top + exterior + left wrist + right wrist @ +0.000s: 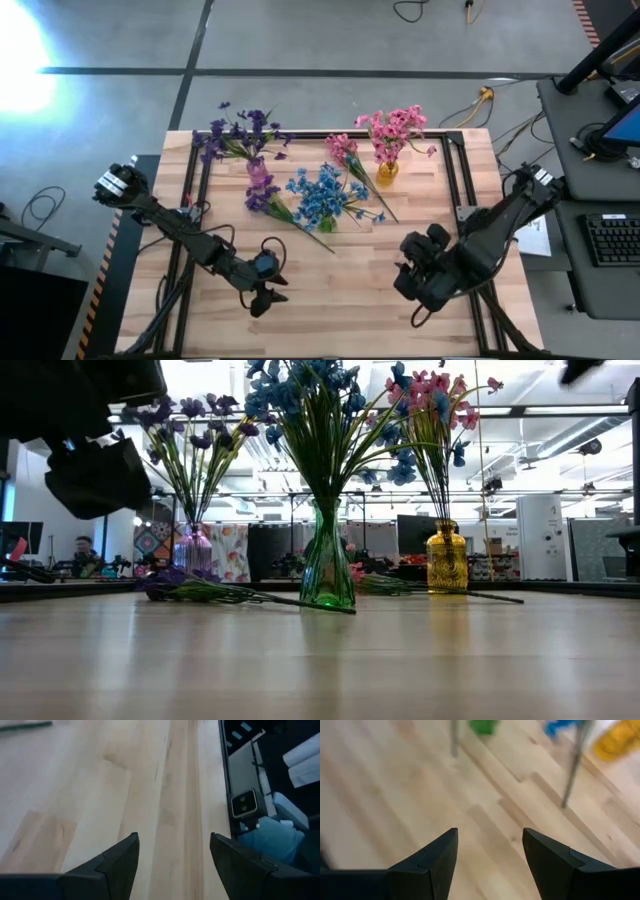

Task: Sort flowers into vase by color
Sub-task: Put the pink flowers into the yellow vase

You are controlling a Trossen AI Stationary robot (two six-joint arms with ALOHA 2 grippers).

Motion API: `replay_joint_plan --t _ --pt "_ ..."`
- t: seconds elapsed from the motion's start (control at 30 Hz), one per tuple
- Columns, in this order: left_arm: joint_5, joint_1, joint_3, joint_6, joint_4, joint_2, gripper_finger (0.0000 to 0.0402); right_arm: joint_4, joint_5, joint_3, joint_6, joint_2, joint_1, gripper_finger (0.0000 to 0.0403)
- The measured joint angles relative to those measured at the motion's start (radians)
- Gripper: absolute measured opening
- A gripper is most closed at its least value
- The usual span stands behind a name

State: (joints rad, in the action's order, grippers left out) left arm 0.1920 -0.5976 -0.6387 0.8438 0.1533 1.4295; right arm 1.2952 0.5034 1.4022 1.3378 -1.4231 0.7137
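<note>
Three vases stand at the table's far half. A purple vase [258, 172] holds purple flowers, a green vase [327, 570] holds blue flowers [322, 195], and a yellow vase [387, 172] holds pink flowers [395, 128]. A loose purple sprig [275, 207] and a loose pink sprig [345, 150] lie flat on the wood beside the green vase. My left gripper [265, 300] hovers open over bare wood at the near left. My right gripper [410, 280] is open above the near right, with nothing between its fingers [490, 832].
Black frame rails [463, 190] run along the table's left and right sides. A side desk with a keyboard [612, 240] stands beyond the right edge. Bare wood [340, 290] lies between the two grippers in the near half.
</note>
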Motion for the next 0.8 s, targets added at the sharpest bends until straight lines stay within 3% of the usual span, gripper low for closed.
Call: replay_joint_plan --t 0.23,0.43,0.6,0.8 --pt "0.007 -0.004 -0.005 0.027 0.0 0.024 0.0232 -0.133 0.081 -0.301 0.18 0.0 -0.005 0.0215" --pt "0.019 -0.004 -0.004 0.048 0.002 0.061 0.0232 -0.288 0.228 -0.51 0.223 0.0 -0.091 0.0215" --pt "0.035 -0.004 -0.004 0.063 0.003 0.096 0.0232 -0.41 0.314 -0.621 0.105 0.0 -0.184 0.0215" --pt "0.036 -0.004 -0.02 0.05 0.004 0.109 0.0232 -0.679 0.251 -0.737 -0.13 0.002 -0.308 0.0215"
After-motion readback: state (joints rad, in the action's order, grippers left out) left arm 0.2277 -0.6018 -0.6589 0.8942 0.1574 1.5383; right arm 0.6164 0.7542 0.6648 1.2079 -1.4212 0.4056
